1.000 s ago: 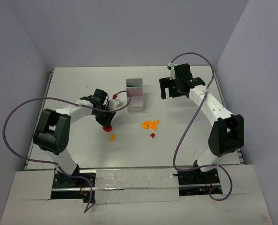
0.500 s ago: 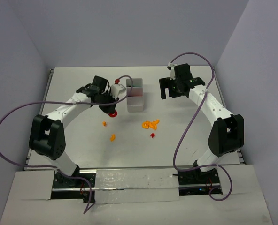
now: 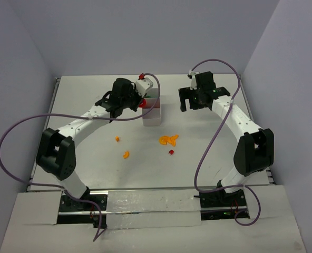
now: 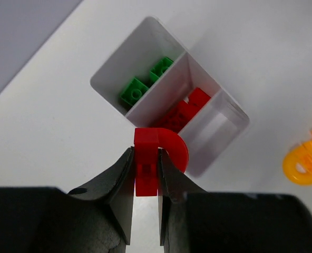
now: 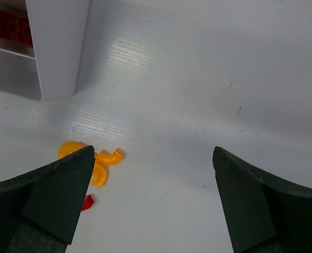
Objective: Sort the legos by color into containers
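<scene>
The left gripper [image 4: 146, 158] has its jaws clenched on a small red curved plastic lego [image 4: 173, 150], pinching its straight end so the arch sticks out to one side. In the top view this piece [image 3: 142, 103] hangs at the left wall of the narrow white plastic three-compartment tray [image 3: 152, 120], about level with the middle compartment. The wrist view shows green studded bricks [image 4: 137, 93] in the far compartment and red bricks [image 4: 186, 109] in the middle one.

The right gripper [image 5: 152, 153] hovers above the white counter [image 3: 145, 168] to the right of the tray, its jaws spread wide and grasping nothing. A cluster of orange curved pieces [image 3: 169, 139] lies on the counter with a tiny red piece [image 3: 171, 152] just beside it. Two more orange pieces [image 3: 126, 154] lie apart to the left.
</scene>
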Motion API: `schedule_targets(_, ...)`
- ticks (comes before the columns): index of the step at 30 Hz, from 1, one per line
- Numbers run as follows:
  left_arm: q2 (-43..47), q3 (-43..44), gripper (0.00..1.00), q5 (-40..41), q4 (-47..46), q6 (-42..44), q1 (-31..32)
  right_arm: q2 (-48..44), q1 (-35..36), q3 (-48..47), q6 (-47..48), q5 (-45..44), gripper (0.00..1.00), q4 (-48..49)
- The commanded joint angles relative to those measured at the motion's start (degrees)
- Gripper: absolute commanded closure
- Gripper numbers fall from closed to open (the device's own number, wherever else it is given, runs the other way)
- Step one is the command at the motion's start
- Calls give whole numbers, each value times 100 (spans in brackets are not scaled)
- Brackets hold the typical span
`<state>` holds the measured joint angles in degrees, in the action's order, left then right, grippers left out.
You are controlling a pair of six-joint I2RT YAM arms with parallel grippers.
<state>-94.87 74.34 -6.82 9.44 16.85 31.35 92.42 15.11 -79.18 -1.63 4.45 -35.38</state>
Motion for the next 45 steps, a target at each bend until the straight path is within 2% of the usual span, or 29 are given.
schedule_targets(1,-276,-45,100,632,-1480,218,169,-128,-44,19,28,-55,0,42)
schedule_targets(15,-882,-16,100,945,-2198,486,363,-118,-44,103,4,-41,0,135)
schedule_targets(25,-1191,19,95,954,-2293,525,393,-106,-39,131,22,-71,0,141)
schedule_targets(37,-1360,110,65,1071,-2191,512,407,-84,-44,113,40,-4,0,110)
schedule_targets(45,-1325,186,57,1087,-2131,521,433,-101,-52,113,48,29,0,93)
